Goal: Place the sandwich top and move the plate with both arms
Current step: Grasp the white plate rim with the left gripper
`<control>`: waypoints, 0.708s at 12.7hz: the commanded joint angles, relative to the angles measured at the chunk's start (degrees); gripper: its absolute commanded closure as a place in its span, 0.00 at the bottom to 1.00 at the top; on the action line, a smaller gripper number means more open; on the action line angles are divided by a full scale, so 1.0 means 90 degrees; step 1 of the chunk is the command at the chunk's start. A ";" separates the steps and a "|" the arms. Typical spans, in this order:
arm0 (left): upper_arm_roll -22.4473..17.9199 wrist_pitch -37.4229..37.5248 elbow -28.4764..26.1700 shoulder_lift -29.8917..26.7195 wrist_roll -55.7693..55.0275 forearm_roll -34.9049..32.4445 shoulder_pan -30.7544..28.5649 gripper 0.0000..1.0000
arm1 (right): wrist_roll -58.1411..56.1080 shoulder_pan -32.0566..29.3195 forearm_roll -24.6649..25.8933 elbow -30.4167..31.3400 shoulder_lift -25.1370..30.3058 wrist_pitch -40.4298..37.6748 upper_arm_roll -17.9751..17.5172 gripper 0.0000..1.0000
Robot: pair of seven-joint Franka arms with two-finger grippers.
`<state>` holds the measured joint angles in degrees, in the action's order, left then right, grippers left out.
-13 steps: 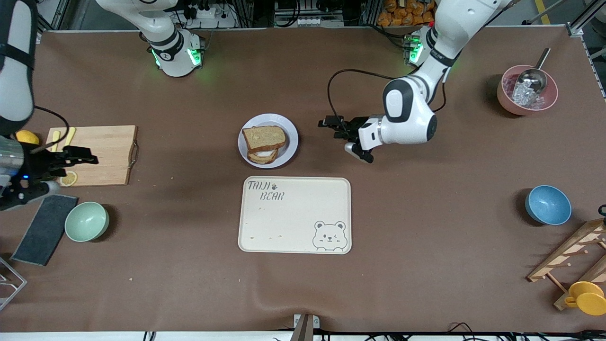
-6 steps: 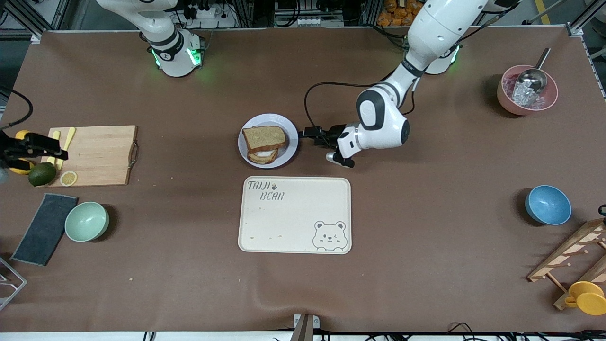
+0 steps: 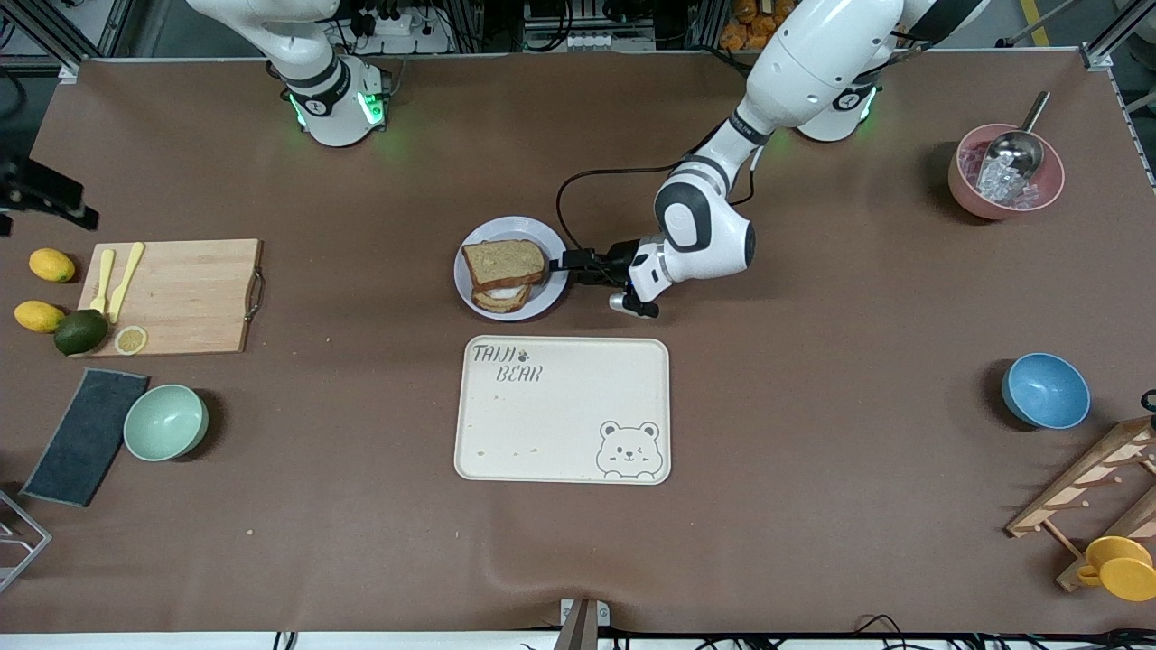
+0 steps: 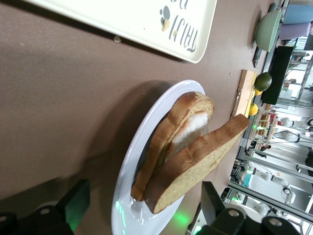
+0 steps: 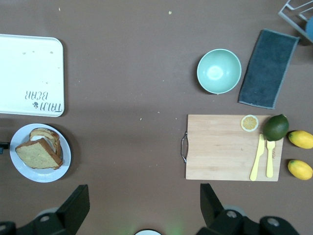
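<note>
The pale plate [image 3: 554,271] lies mid-table, farther from the front camera than the cream tray. On it the sandwich top [image 3: 504,263], a bare brown slice, rests tilted on a lower slice with white egg [image 3: 506,295]. My left gripper [image 3: 562,264] is open at the plate's rim on the side toward the left arm's end. In the left wrist view its fingers [image 4: 212,200] straddle the plate [image 4: 128,166] and the sandwich top [image 4: 195,161]. My right gripper [image 3: 43,193] is open and empty, high over the right arm's end of the table; its view shows the plate [image 5: 19,169].
The cream bear tray [image 3: 562,411] lies nearer the camera than the plate. A cutting board [image 3: 181,296] with utensils, lemons, an avocado, a mint bowl [image 3: 165,422] and a dark cloth sit toward the right arm's end. A blue bowl [image 3: 1045,390], a pink bowl [image 3: 1005,171] and a wooden rack sit toward the left arm's end.
My left gripper has moved down and in to the plate's rim. My right gripper has risen and drawn away from the cutting board toward the table's edge.
</note>
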<state>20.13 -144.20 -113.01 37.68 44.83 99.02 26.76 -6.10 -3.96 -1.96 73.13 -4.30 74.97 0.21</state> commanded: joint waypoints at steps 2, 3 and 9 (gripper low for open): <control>-0.0001 -0.0120 0.0135 0.0227 0.0837 0.0782 0.0093 0.00 | 0.0102 -0.0214 0.0091 0.1237 0.1140 0.0340 -0.0199 0.00; -0.0001 -0.0120 0.0126 0.0237 0.1014 0.0968 0.0103 0.00 | 0.0111 -0.0214 0.0100 0.1346 0.1162 0.0467 -0.0199 0.00; -0.0001 -0.0130 0.0067 0.0227 0.1190 0.1087 0.0288 0.80 | 0.0266 0.0097 0.0169 0.1279 0.1064 0.0645 -0.0053 0.00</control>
<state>20.15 -144.21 -112.85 39.52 53.12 106.50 27.70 -5.81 -4.12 -1.81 83.82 4.26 80.35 -0.43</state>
